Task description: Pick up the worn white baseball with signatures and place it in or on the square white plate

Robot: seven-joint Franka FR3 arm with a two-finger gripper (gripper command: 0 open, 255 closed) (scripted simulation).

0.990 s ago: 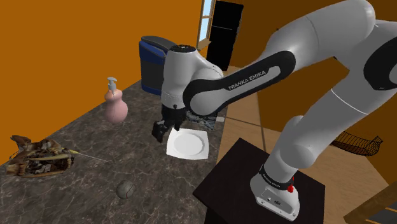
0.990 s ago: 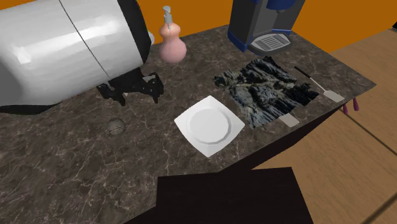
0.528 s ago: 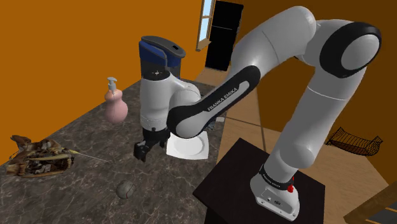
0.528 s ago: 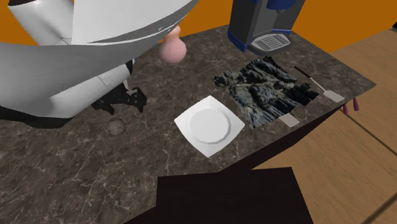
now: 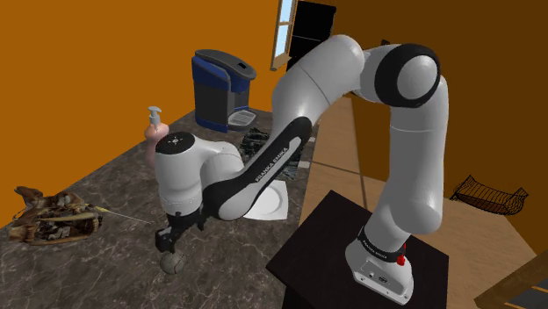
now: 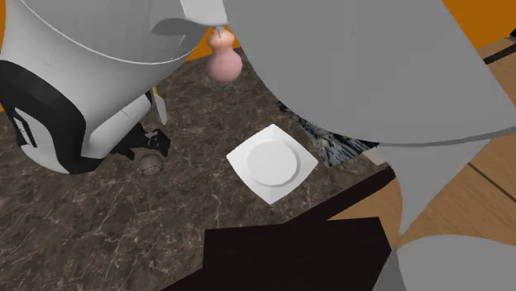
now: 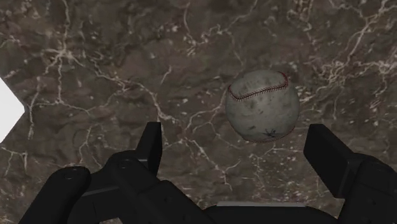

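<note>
Baseball on dark marble counter, just beyond tool, fingers spread wide, grasping nothing

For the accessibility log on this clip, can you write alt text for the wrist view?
A scuffed grey-white baseball with red stitching lies on a dark marbled counter, in line with the gap between the open black fingers of the hand, touched by neither and nearer one. A white corner of the plate shows beyond the other finger.
</note>
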